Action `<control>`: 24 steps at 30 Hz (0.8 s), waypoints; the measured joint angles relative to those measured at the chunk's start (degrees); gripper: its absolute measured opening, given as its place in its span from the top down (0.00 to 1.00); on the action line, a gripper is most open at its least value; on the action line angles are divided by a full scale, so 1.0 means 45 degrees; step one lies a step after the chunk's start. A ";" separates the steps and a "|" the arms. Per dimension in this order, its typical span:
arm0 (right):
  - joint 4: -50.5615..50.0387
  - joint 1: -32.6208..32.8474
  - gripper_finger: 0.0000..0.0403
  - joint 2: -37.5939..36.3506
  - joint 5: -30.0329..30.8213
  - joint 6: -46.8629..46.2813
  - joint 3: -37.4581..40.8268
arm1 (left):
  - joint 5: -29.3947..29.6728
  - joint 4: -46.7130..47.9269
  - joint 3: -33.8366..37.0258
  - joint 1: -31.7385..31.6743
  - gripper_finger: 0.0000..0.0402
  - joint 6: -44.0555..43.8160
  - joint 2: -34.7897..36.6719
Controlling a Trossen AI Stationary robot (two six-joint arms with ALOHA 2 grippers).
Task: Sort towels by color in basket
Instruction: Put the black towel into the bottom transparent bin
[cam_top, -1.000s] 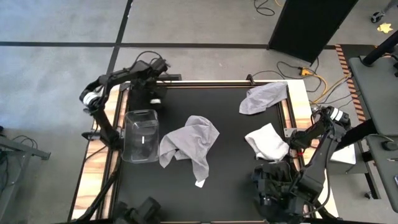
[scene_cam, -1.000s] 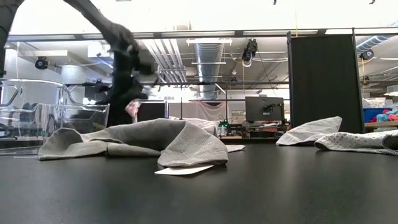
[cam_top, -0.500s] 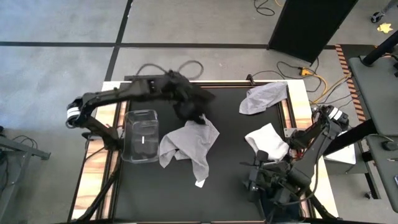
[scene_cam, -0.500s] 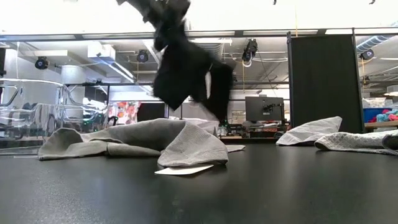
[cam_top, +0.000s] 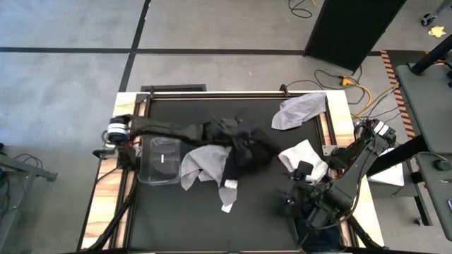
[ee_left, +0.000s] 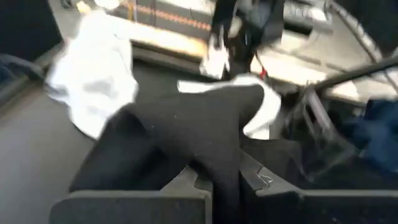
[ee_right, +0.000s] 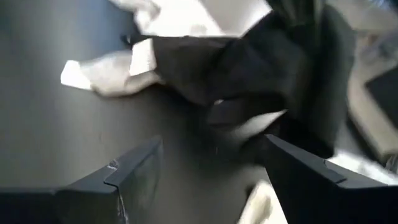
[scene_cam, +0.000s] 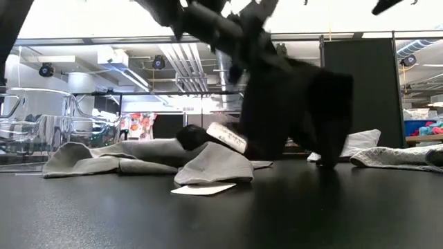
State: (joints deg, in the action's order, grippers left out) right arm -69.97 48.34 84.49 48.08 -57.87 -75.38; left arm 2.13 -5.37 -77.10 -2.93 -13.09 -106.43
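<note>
Moved: left gripper (cam_top: 236, 134) has swung the black towel (cam_top: 247, 152) from behind the grey towel (cam_top: 205, 164) to mid-table.
Left jaws: clenched on black towel.
Right gripper (cam_top: 300, 185): front right, fingers spread, empty.
Basket (cam_top: 159, 161): left of grey towel.

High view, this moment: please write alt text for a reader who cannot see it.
Seen from above, the left gripper stretches across the black table, carrying a black cloth towel over a crumpled grey towel beside a clear plastic basket. The right gripper waits open near a white folded towel; another grey towel lies at the far edge.
</note>
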 joint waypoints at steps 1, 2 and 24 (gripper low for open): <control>-0.0123 0.0000 0.34 0.0000 -0.0390 -0.0210 0.0023 | 0.0000 -0.0220 0.0000 0.0114 1.00 0.0000 -0.0357; -0.0184 0.0000 0.35 0.0000 -0.0776 -0.0334 0.0063 | 0.0000 -0.0356 0.0005 0.0238 1.00 0.0035 -0.0723; 0.2329 -0.3029 0.24 0.0335 -0.0645 0.2617 0.1711 | -0.0104 0.2867 -0.0005 0.2929 0.52 0.1800 -0.0265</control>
State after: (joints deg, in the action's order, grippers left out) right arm -59.49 34.70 86.00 45.18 -46.10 -67.69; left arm 1.66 7.53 -77.12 10.25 -4.99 -107.62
